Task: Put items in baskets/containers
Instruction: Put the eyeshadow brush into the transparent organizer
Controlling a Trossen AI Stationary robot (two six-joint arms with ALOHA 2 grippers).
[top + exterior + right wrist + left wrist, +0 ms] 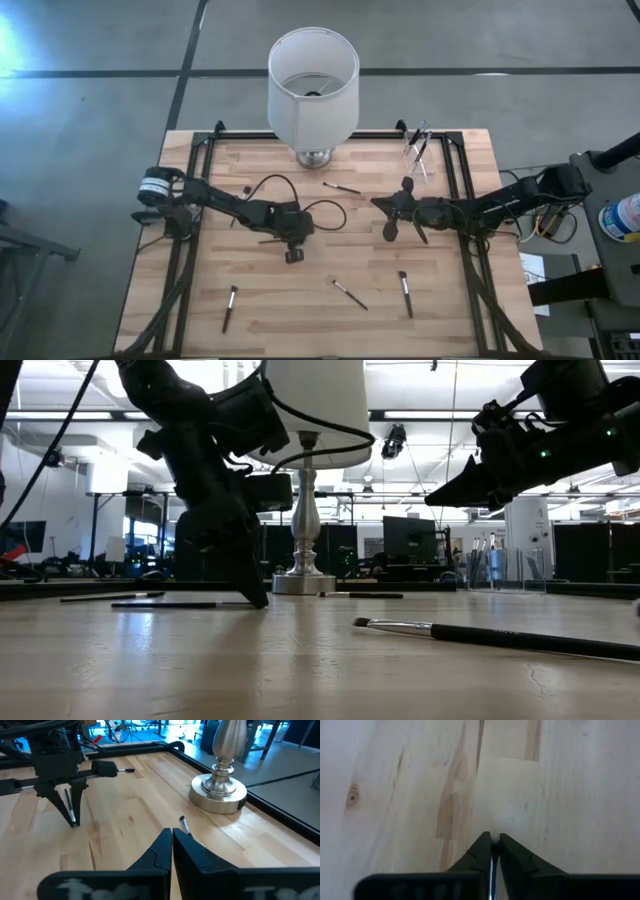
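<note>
Five loose brushes [405,293], perhaps.

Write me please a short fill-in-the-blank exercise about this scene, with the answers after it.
The left claw is shut on a thin makeup ___.
The right claw is ___ and holds nothing.
The clear cup stands on the ___ arm's side of the table.
The lampshade is ___ in colour.
Missing words: brush; shut; right; white.

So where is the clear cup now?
In the high view, the clear cup stands at the table's far right corner, right of the lampshade, with brushes inside.
</note>
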